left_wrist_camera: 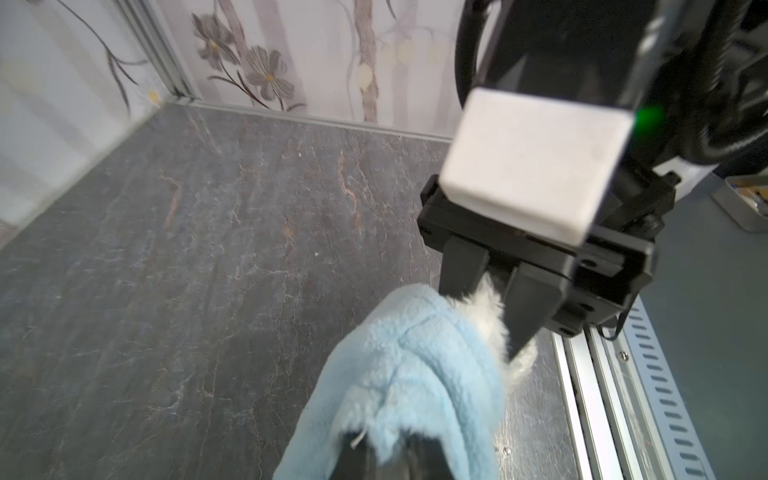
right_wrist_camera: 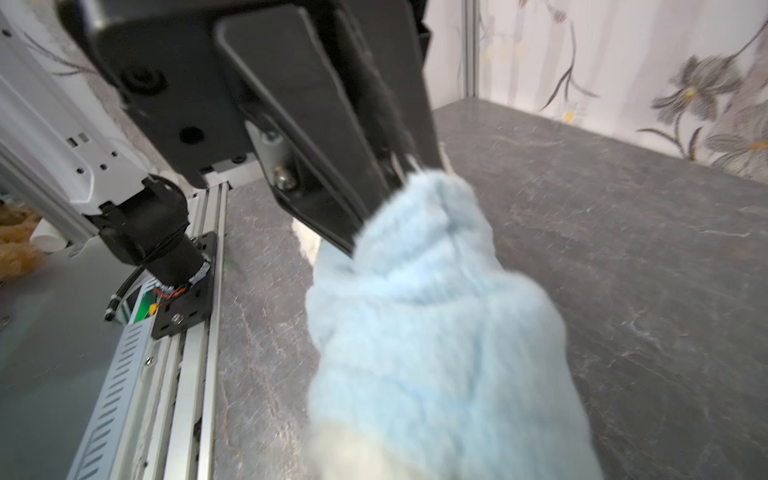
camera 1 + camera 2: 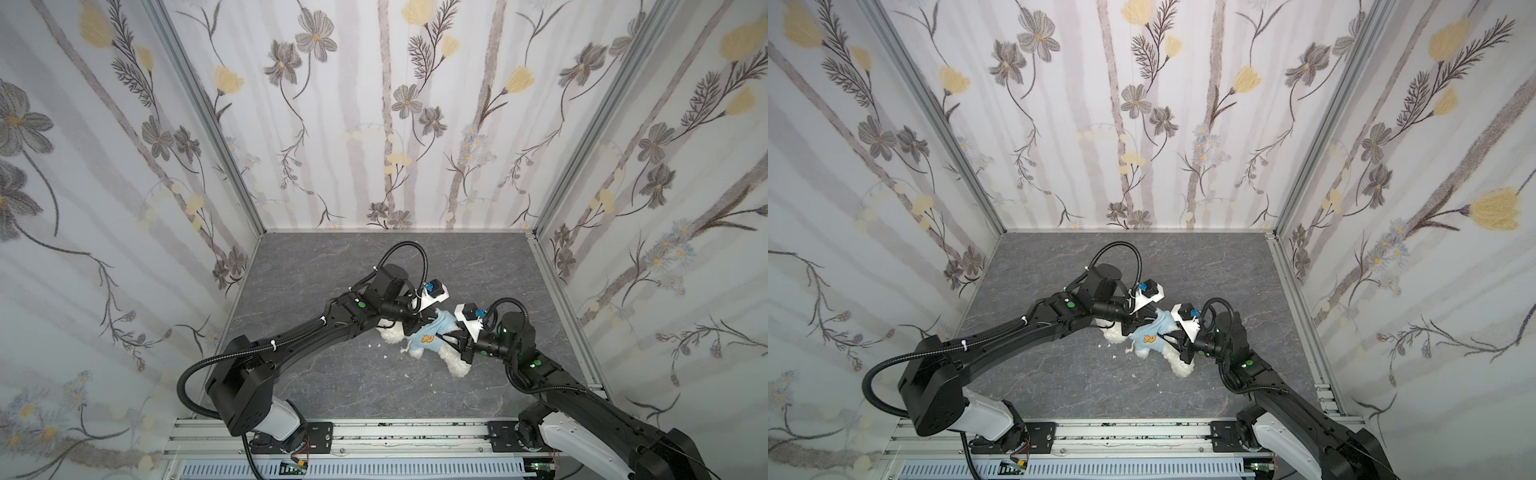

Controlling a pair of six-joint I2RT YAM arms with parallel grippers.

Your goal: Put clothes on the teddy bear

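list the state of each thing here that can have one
teddy bear: held up by the grippers, torso inside the hoodie, legs bare
hoodie: on the bear, patch facing up, pulled between both grippers
left gripper: shut on hoodie fabric
right gripper: shut on the bear's white fur at the hoodie's edge

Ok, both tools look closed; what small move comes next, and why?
Probably ease the left tool away from the right tool, drawing the hoodie along the teddy bear: left pinches blue fabric, right grips white fur at its edge.
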